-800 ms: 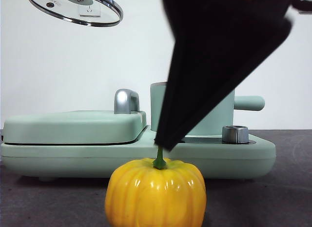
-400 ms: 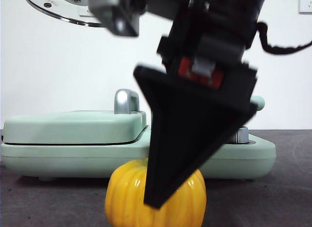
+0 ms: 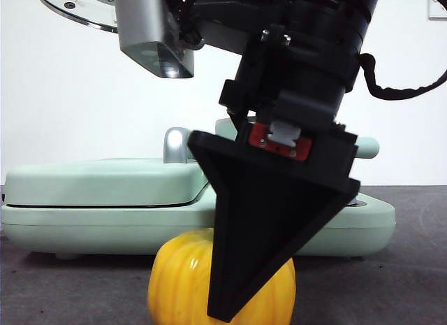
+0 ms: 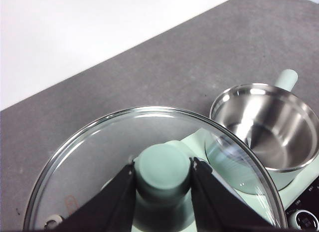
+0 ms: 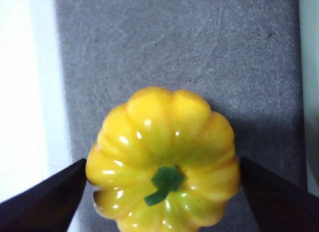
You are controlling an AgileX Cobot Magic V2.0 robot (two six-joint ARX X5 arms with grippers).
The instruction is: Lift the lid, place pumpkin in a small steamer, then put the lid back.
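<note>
The glossy yellow pumpkin with its green stem sits on the dark table, in front of the appliance. My right gripper has come down over it, and its black jaws are still open at the pumpkin's two sides. My left gripper is shut on the mint-green knob of the glass lid and holds it high in the air at the upper left. The small steamer stands uncovered with its steel inside bare. In the front view, only its side handle and a bit of its body show past the right arm.
A mint-green appliance base spans the table behind the pumpkin. It carries a flat rectangular cover with a chrome handle. A control dial sits on the base near the steamer. A white wall stands behind.
The right gripper dropped from above the stem to straddle the pumpkin, then settled slightly lower at its sides. The held lid stayed high at the upper left.
</note>
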